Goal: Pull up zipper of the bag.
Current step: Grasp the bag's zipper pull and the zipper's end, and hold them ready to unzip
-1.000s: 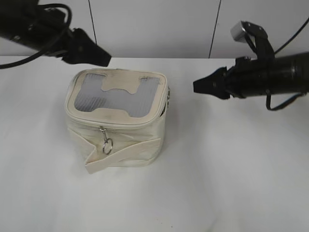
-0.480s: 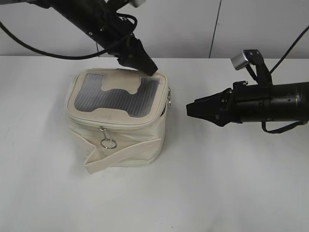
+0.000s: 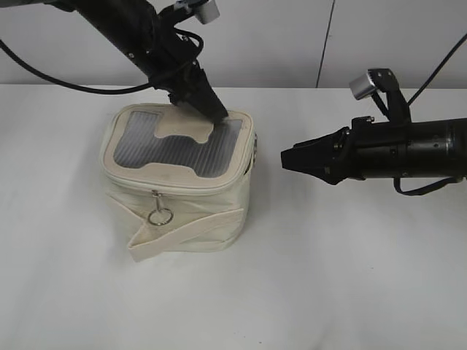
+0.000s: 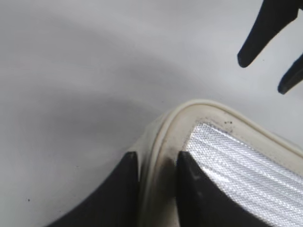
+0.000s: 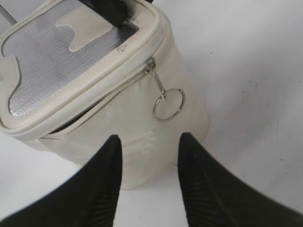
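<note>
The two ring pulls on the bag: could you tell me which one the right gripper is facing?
The ring pull on the bag's right side, facing the right gripper. The other ring pull hangs on the front, toward the camera.

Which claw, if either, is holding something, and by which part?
The left claw straddles the piped rim at a back corner of the bag's lid; whether it pinches cannot be told. The right claw is open, holding nothing.

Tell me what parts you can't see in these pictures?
- Exterior view: the bag hides its own back, so the zipper track there is out of sight.
- Left wrist view: the left gripper straddles the lid rim; the picture's bottom edge cuts off most of each finger.
- Right wrist view: the right gripper hides the bag's lower side.
</note>
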Robot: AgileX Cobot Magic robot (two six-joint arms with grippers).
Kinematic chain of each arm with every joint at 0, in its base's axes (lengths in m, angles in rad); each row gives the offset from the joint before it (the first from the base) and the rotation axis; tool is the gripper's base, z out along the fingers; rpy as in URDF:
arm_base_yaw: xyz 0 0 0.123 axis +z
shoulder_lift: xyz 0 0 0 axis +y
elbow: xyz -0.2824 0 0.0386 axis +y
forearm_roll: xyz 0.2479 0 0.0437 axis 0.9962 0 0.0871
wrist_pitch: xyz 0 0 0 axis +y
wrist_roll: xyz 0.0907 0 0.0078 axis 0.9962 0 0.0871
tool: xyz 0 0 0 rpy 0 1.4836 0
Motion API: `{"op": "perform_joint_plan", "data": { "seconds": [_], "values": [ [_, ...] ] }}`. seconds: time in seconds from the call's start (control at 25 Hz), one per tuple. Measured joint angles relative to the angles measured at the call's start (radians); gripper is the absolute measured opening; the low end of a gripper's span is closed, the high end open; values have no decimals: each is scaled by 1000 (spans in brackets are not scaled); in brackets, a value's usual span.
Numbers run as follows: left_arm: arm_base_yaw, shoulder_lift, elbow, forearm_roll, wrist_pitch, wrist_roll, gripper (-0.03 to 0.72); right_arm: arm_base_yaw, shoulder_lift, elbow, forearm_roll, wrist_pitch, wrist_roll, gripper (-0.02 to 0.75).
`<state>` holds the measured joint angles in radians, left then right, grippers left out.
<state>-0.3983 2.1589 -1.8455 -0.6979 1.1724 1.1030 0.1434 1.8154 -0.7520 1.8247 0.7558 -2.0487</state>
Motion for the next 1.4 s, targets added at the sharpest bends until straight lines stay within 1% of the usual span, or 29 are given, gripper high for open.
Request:
{"op": "perform_joint_plan", "data": {
  "seconds": [0.12, 0.16, 0.2, 0.44, 0.72, 0.96, 1.16, 1.4],
  "values": [
    [-5, 0, 0, 18, -22, -1, 76, 0, 9, -1, 0, 0, 0, 323],
    [-5, 0, 0, 22, -22, -1, 43, 0, 17, -2, 0, 0, -1, 323],
    [-5, 0, 0, 23, -22, -2, 34, 0, 28, -2, 0, 0, -2, 323],
    [-5, 0, 0, 23, -25, -7, 34, 35, 88, -43, 0, -7, -29, 324],
    [-5, 0, 0, 22, -26, -11, 34, 96, 90, -136, 0, -112, -35, 324],
    [-5, 0, 0, 22, -29, -11, 34, 141, 92, -154, 0, -164, -40, 325],
    [-5, 0, 0, 22, -30, -11, 34, 155, 125, -159, 0, -178, -43, 325],
    [-5, 0, 0, 23, -34, -11, 34, 156, 173, -216, 0, -184, -29, 325]
  ]
}}
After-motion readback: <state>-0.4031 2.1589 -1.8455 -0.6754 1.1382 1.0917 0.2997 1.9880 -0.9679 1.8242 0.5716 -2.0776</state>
